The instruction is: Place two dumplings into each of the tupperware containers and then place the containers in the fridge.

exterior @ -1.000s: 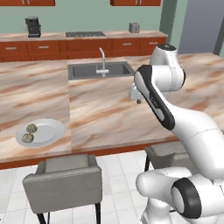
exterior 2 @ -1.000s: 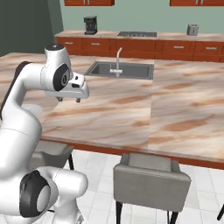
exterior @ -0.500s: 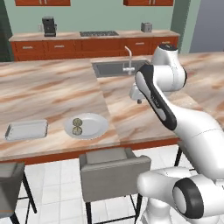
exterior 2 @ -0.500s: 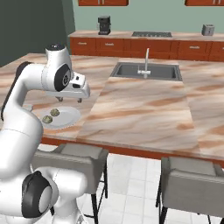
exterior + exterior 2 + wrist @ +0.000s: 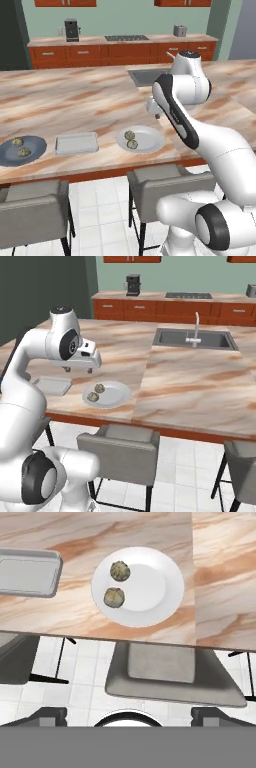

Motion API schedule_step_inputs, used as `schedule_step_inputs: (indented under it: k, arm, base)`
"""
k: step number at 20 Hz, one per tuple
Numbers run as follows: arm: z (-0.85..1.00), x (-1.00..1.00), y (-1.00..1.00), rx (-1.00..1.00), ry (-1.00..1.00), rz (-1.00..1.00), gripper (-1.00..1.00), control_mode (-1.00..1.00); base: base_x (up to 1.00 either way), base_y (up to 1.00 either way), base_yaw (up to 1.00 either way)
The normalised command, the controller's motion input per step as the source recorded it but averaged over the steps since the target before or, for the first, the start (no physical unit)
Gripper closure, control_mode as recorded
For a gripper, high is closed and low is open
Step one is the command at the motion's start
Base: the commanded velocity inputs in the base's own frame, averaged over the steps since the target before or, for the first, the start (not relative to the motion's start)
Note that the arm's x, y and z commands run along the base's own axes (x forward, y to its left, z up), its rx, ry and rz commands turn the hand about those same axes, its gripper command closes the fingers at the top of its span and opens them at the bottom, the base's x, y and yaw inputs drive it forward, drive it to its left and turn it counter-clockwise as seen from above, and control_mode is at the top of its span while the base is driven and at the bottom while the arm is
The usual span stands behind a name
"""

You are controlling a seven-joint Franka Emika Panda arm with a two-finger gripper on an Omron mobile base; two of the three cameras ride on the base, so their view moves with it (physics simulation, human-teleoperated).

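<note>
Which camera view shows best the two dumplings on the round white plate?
The hand view: it looks straight down on the two crinkled tan-olive dumplings on the round white plate, large and unobstructed. The left base view and right base view show them smaller, at an angle.

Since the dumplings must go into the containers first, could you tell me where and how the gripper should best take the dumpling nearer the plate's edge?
Probably from straight above, with the fingers closing across its middle. That dumpling is a small lumpy ball sitting low on the flat plate, so only its sides offer purchase. Set the jaws crosswise to the line to the second dumpling, which lies close beside it.
</note>
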Motion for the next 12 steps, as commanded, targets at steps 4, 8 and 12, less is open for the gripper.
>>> schedule_step_inputs:
  k: [4,8,12]
  arm:
    - [0.0,0.0,0.0,0.0,0.0,0.0,-1.0,1.0]
    - [0.0,0.0,0.0,0.0,0.0,0.0,-1.0,1.0]
    - [0.0,0.0,0.0,0.0,0.0,0.0,-1.0,1.0]
  base:
    - [0.36,0.56,0.0]
    - [0.31,0.76,0.0]
    - [0.13,0.84,-0.02]
